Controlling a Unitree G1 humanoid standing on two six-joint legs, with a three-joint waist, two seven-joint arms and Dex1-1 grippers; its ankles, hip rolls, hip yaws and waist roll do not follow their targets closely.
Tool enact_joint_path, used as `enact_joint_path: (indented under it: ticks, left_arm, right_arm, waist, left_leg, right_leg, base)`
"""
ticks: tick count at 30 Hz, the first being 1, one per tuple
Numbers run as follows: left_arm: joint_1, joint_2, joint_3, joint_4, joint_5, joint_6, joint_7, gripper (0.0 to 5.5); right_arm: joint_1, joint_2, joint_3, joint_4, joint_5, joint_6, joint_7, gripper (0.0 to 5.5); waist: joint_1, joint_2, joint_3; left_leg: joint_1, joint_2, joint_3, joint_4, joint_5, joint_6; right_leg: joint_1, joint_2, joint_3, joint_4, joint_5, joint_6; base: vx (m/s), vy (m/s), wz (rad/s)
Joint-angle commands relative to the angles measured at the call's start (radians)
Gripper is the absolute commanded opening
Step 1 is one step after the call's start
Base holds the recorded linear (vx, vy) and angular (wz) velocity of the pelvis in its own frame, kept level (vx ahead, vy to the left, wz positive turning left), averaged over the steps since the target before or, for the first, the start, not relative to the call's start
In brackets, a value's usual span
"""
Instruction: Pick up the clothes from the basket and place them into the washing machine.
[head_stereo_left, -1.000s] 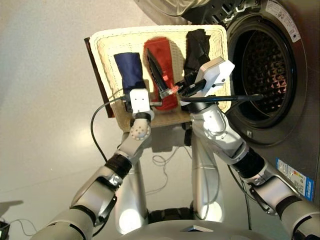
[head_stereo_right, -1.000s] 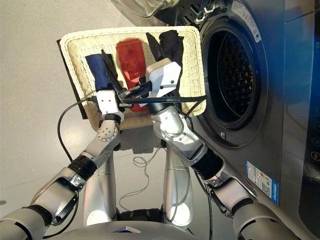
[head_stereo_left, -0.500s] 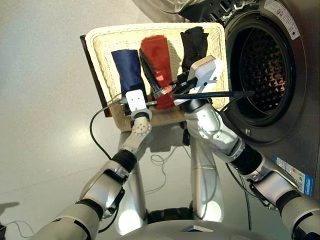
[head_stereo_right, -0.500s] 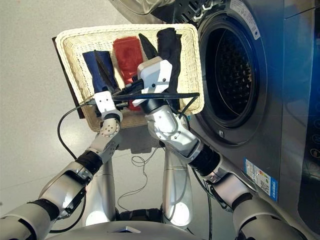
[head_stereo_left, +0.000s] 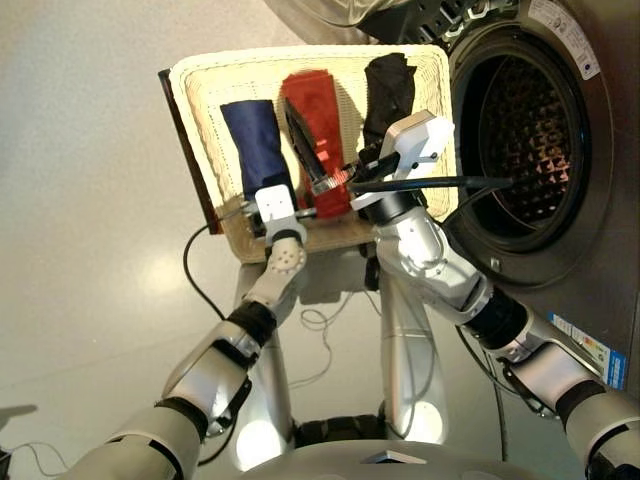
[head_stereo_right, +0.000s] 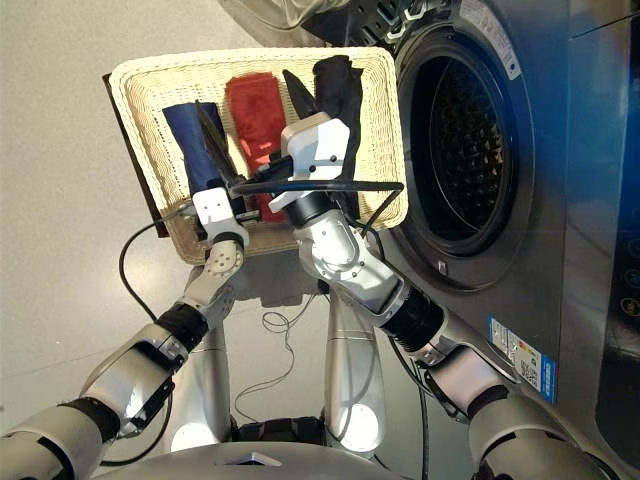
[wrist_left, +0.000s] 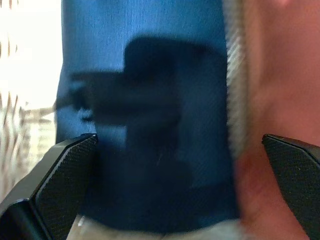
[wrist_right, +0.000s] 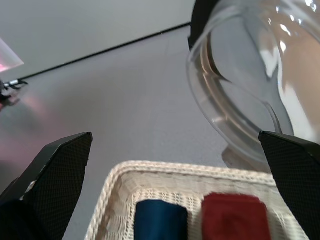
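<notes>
Pale grey floor (head_stereo_left: 90, 200) lies under the cream wicker basket (head_stereo_left: 210, 75), which stands just beside the round drum opening of the washing machine (head_stereo_left: 525, 130), whose glass porthole door (wrist_right: 240, 85) hangs swung open above the basket's far rim. All three clothes lie side by side in the basket: the navy roll (head_stereo_left: 255, 145) toward its left edge, the orange-red roll (head_stereo_left: 318, 115) in the middle, the black roll (head_stereo_left: 388, 85) by the right edge next to the washer. Compared with half a second ago the left gripper (wrist_left: 160, 165) has dropped closer over the near end of the navy roll, the right arm has lifted slightly so its wrist housing sits a little nearer the black roll, and the basket and clothes lie as they did. The left gripper's fingers (wrist_left: 65, 170) are spread wide, one at each side of the navy roll, grasping nothing, and whether they touch the cloth cannot be told. The right gripper (head_stereo_right: 300, 95) hovers above the gap between the orange-red and black rolls, its fingers (wrist_right: 55, 175) parted wide and empty, pointing toward the basket's far edge
</notes>
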Motion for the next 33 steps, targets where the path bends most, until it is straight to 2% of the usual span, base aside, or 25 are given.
enact_joint_path:
  ticks: [1, 4, 9, 15, 16, 25, 31, 33]
  left_arm:
    - [-0.09, -0.029, -0.004, -0.008, -0.032, -0.027, -0.003, 0.0]
    - [-0.095, 0.004, 0.031, -0.036, -0.042, -0.02, 0.015, 0.0]
    - [-0.087, 0.016, 0.03, -0.087, -0.008, -0.004, 0.039, 0.0]
    - [-0.067, 0.028, 0.028, -0.129, 0.007, -0.002, 0.045, 0.0]
    - [-0.078, 0.03, 0.033, -0.128, 0.009, -0.001, 0.046, 0.0]
    - [-0.019, 0.058, 0.035, -0.205, 0.043, -0.001, 0.044, 0.0]
    - [0.088, 0.108, 0.044, -0.338, 0.081, -0.007, 0.016, 0.0]
    - [0.13, 0.124, 0.048, -0.387, 0.075, -0.008, -0.015, 0.0]
  right_arm:
    - [-0.021, -0.02, -0.009, -0.092, 0.029, -0.058, 0.0, 5.5]
    - [-0.003, -0.013, -0.017, -0.09, 0.029, -0.046, 0.006, 5.5]
    - [0.013, -0.01, -0.027, -0.096, 0.009, -0.036, -0.002, 5.5]
    - [0.024, -0.018, -0.045, -0.097, -0.008, -0.025, -0.004, 5.5]
    - [0.013, -0.022, -0.053, -0.097, -0.009, -0.025, -0.004, 5.5]
    - [0.045, -0.05, -0.078, -0.1, -0.026, -0.023, -0.009, 5.5]
    - [0.104, -0.079, -0.121, -0.087, 0.0, -0.021, 0.006, 5.5]
    - [0.144, -0.076, -0.141, -0.064, 0.062, -0.018, 0.023, 5.5]
  waist:
    - [0.005, 0.009, -0.012]
    - [0.006, 0.018, -0.012]
    - [0.008, 0.022, -0.012]
    - [0.01, 0.024, -0.012]
    - [0.008, 0.023, -0.012]
    - [0.01, 0.026, -0.012]
    - [0.017, 0.033, -0.012]
    - [0.02, 0.034, -0.012]
  left_leg:
    - [0.037, -0.005, -0.004, 0.006, -0.027, -0.026]
    - [0.038, -0.004, -0.003, 0.009, -0.029, -0.025]
    - [0.037, -0.006, -0.001, 0.006, -0.028, -0.024]
    - [0.044, -0.009, -0.001, -0.003, -0.028, -0.021]
    - [0.023, -0.011, 0.003, -0.023, 0.013, -0.017]
    - [0.079, -0.017, 0.014, -0.091, 0.035, -0.018]
    - [0.173, -0.03, 0.027, -0.189, 0.066, -0.017]
    - [0.215, -0.036, 0.03, -0.226, 0.078, -0.016]
  right_leg:
    - [-0.006, -0.001, 0.017, 0.047, -0.034, 0.006]
    - [-0.005, -0.001, 0.017, 0.048, -0.033, 0.005]
    - [-0.006, 0.001, 0.018, 0.042, -0.032, 0.004]
    - [0.0, 0.002, 0.016, 0.036, -0.031, 0.003]
    - [-0.02, 0.001, 0.016, 0.016, 0.007, -0.001]
    - [0.035, -0.002, 0.01, -0.043, 0.027, 0.003]
    - [0.121, -0.004, 0.001, -0.133, 0.059, 0.012]
    - [0.164, -0.005, 0.002, -0.168, 0.071, 0.017]
  base:
    - [0.0, 0.0, 0.0]
    - [0.0, 0.0, 0.0]
    - [0.0, 0.0, 0.0]
    - [-0.016, 0.0, -0.001]
    - [-0.093, -0.005, -0.012]
    - [-0.01, -0.001, -0.001]
    - [0.0, 0.0, 0.0]
    - [0.0, 0.0, 0.0]
